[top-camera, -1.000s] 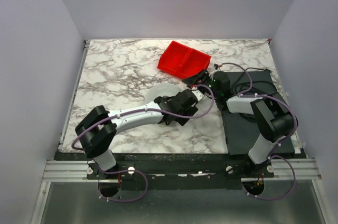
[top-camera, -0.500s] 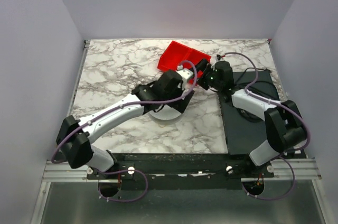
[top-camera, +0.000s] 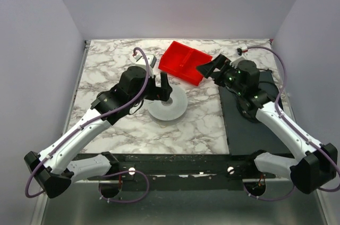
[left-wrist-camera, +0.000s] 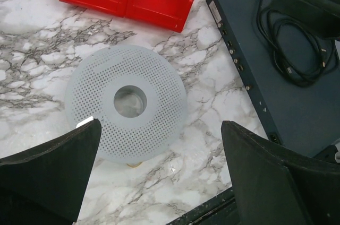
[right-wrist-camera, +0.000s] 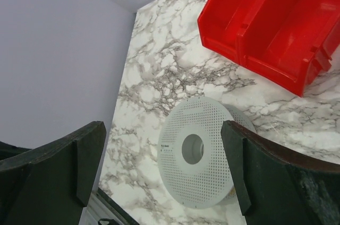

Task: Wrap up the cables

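Note:
A white perforated spool [top-camera: 171,109] lies flat on the marble table, and neither gripper touches it. A small yellow-orange bit of the cables [left-wrist-camera: 134,164] peeks from under its near rim; the rest is hidden. My left gripper [top-camera: 159,87] hovers over the spool's far-left side, open and empty [left-wrist-camera: 162,182]. My right gripper [top-camera: 208,69] is raised by the red bin's right end, open and empty [right-wrist-camera: 164,174]. It looks down at the spool [right-wrist-camera: 204,182].
The red two-compartment bin [top-camera: 183,60] sits just beyond the spool. A dark flat box [top-camera: 247,129] lies on the right side of the table. A coiled black cord [left-wrist-camera: 292,50] rests on it, and the right arm reaches over it.
Both grippers have opened and drawn apart from the spool. The left arm has swung back and to the left, the right arm up and to the right. The spool now lies uncovered.

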`<action>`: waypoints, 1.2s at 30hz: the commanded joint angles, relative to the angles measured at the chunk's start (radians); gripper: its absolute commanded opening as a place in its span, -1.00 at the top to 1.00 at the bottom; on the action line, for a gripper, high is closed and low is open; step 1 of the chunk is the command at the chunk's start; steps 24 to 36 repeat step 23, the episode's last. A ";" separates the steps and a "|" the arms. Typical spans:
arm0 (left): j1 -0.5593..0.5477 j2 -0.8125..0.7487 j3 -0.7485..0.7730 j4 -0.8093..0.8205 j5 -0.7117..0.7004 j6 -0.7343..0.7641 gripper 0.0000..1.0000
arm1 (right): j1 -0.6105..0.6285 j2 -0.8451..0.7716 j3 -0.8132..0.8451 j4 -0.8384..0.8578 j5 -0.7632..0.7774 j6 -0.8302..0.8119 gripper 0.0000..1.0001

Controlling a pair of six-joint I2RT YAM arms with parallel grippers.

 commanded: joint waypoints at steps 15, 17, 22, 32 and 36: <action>0.061 -0.154 -0.128 0.010 -0.020 -0.072 -0.98 | -0.005 -0.120 -0.036 -0.192 0.102 -0.106 -1.00; 0.064 -0.155 -0.126 0.009 -0.025 -0.070 -0.97 | -0.004 -0.115 -0.033 -0.192 0.102 -0.108 -1.00; 0.066 -0.159 -0.127 0.006 -0.027 -0.071 -0.97 | -0.004 -0.105 -0.028 -0.191 0.102 -0.109 -1.00; 0.067 -0.162 -0.128 0.010 -0.022 -0.071 -0.97 | -0.005 -0.104 -0.027 -0.191 0.102 -0.107 -1.00; 0.067 -0.162 -0.128 0.010 -0.022 -0.071 -0.97 | -0.005 -0.104 -0.027 -0.191 0.102 -0.107 -1.00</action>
